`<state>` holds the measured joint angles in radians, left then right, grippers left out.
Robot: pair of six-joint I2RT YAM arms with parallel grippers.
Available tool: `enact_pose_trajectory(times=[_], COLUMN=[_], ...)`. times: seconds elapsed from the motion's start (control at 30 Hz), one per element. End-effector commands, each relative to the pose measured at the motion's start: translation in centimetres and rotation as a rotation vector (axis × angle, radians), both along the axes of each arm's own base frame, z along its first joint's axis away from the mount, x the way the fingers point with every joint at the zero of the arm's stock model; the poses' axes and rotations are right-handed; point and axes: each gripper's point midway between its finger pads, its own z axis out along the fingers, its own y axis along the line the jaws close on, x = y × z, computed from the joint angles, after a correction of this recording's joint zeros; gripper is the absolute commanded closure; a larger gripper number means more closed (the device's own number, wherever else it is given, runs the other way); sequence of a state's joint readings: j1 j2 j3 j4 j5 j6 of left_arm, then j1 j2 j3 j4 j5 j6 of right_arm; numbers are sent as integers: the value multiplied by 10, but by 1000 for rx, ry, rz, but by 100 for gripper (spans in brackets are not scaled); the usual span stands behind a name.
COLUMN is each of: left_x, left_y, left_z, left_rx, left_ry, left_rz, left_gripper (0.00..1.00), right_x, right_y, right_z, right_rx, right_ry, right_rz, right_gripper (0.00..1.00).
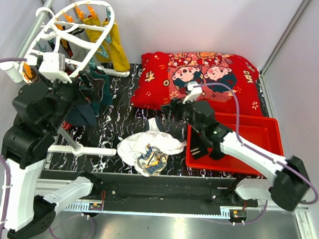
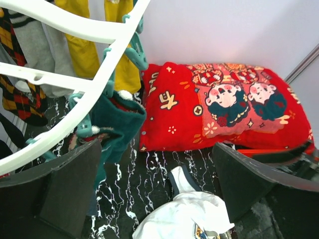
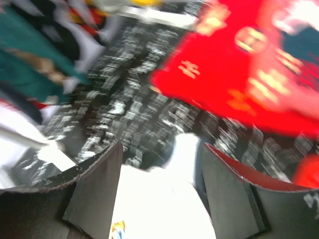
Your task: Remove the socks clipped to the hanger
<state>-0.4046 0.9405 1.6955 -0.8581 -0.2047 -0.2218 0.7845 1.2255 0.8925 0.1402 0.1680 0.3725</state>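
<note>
Two arms stand at the bottom edge over a black marbled table (image 1: 125,105). A white hanger (image 2: 107,62) tilts at the upper left, and a red cartoon cushion (image 1: 203,79) lies at the upper right. A red tray (image 1: 256,145) sits at the lower right, with a white cloth (image 1: 142,142) at lower centre. Clipped to the hanger are yellow socks (image 1: 115,49) and a teal sock (image 2: 117,119); a black striped sock (image 1: 198,150) lies in the tray. The left claw (image 2: 157,169), near the teal sock, is spread wide and empty; the right claw (image 3: 162,184), blurred, is apart above the cloth
</note>
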Motion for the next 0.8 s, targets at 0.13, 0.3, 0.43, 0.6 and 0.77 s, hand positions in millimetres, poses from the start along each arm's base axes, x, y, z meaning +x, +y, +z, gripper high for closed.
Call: enact_pose_trajectory(times=[0.13, 0.3, 0.43, 0.6, 0.77], left_x=[-20, -37, -50, -54, -61], left_y=[4, 2, 2, 17, 20], left_z=[16, 18, 14, 9, 12], left_rx=[-44, -46, -52, -57, -66], left_ry=[-75, -105, -126, -133, -142], left_rz=[-20, -76, -104, -33, -35], left_gripper=[1, 1, 1, 1, 1], right_x=[19, 25, 29, 28, 29], right_y=[103, 160, 195, 233, 274], right_z=[95, 76, 72, 53, 33], right_rx=[207, 223, 218, 234, 114], right_ry=[-392, -413, -467, -524, -596], right_rz=[368, 522, 581, 629, 570], right_gripper=[29, 29, 28, 27, 26])
